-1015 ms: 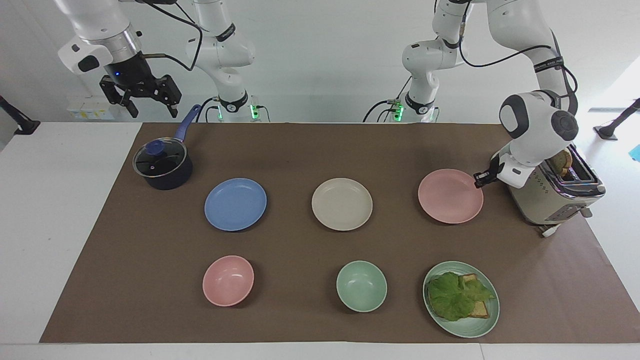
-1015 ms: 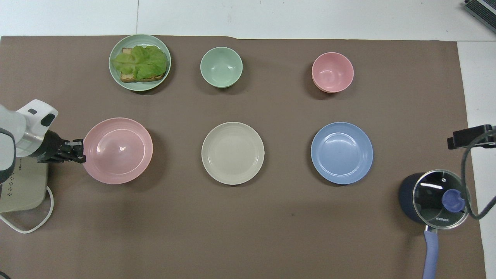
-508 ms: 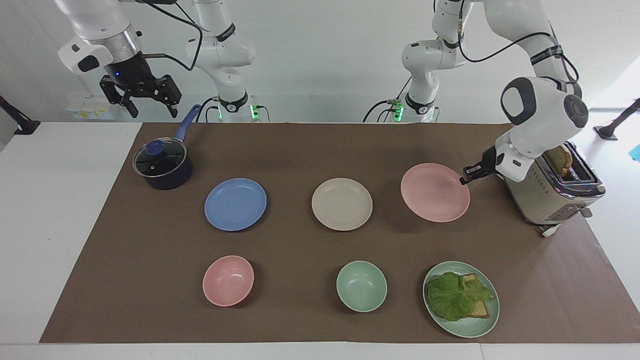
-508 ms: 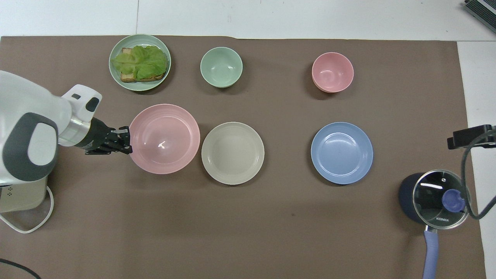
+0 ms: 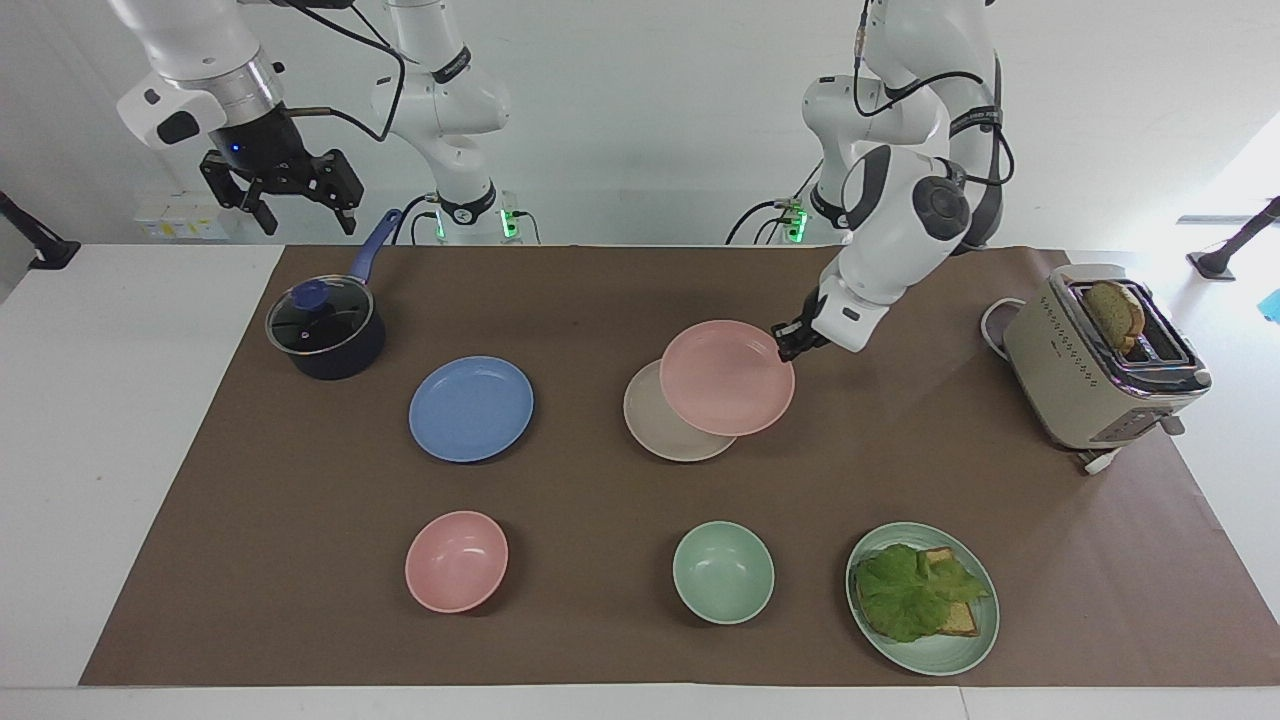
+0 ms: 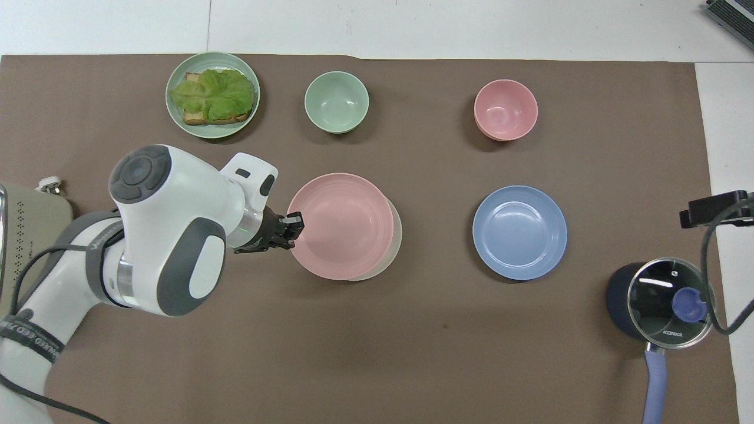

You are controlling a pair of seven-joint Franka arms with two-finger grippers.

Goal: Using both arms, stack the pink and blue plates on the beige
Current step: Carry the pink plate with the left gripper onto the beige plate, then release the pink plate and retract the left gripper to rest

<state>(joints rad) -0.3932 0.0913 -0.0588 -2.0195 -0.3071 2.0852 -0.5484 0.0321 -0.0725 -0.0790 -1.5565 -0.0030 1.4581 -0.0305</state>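
Note:
My left gripper (image 5: 785, 345) is shut on the rim of the pale pink plate (image 5: 727, 378) and holds it just over the beige plate (image 5: 655, 425). The pink plate (image 6: 340, 225) covers most of the beige plate (image 6: 396, 235), offset toward the left arm's end of the table. The blue plate (image 5: 471, 408) lies flat on the brown mat beside the beige one, toward the right arm's end. My right gripper (image 5: 308, 222) waits open and empty in the air, over the table edge by the pot's handle.
A dark pot with a glass lid (image 5: 325, 330) stands near the right arm. A beige toaster (image 5: 1105, 365) sits at the left arm's end. Farther from the robots lie a pink bowl (image 5: 456, 560), a green bowl (image 5: 722, 572) and a green plate with lettuce toast (image 5: 922, 597).
The left gripper lifted the pink plate from beside the toaster and carried it toward the table's middle, over the beige plate. The right arm has not moved.

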